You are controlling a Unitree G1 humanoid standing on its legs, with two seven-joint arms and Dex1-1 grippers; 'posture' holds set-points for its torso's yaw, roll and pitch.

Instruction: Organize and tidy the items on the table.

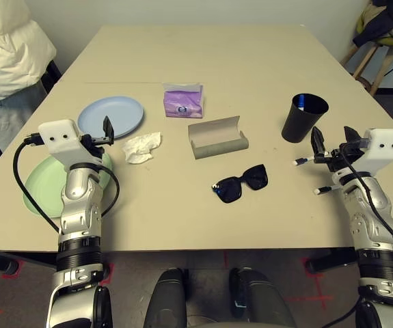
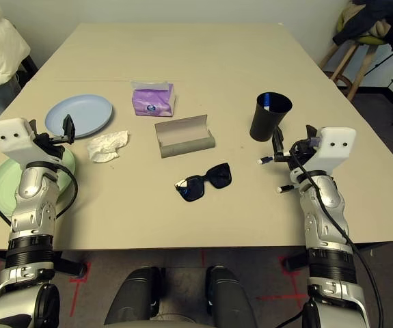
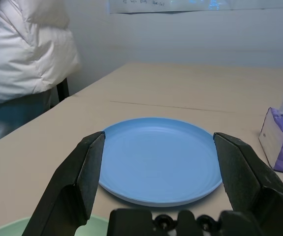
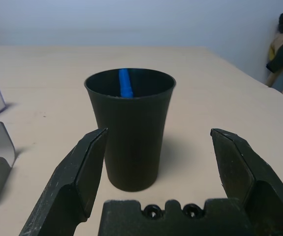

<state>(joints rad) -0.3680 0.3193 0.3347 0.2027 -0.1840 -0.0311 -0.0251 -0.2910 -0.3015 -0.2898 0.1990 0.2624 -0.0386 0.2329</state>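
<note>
The beige counter point(image 1: 264, 61) carries all items. The pale blue plate point(image 1: 111, 116) is seen at the left, with the mint green plate point(image 1: 35, 188) nearer the front edge, partly covered by the left arm. The left claw point(image 3: 158, 184) is held released above the counter, nothing between its fingers, aimed at the blue plate. A crumpled white tissue point(image 1: 142, 147) is found just right of the blue plate. The purple tissue pack point(image 1: 183, 100) stands further back, near the middle. The grey glasses case point(image 1: 217, 137) lies open in front of it, and the black sunglasses point(image 1: 241, 184) lie folded nearer the front, apart from the case.

The black cup point(image 1: 303, 117) stands upright at the right, with a blue object point(image 4: 125, 83) seen inside it; what it is cannot be told. The right claw point(image 4: 156, 182) is held released, empty, aimed at the cup and not touching it. Two white pens point(image 1: 303, 160) are seen beside the right claw, partly hidden.

A white padded jacket point(image 1: 8, 48) is noted beyond the left edge, and a stool point(image 1: 381, 48) with dark clothing at the far right
</note>
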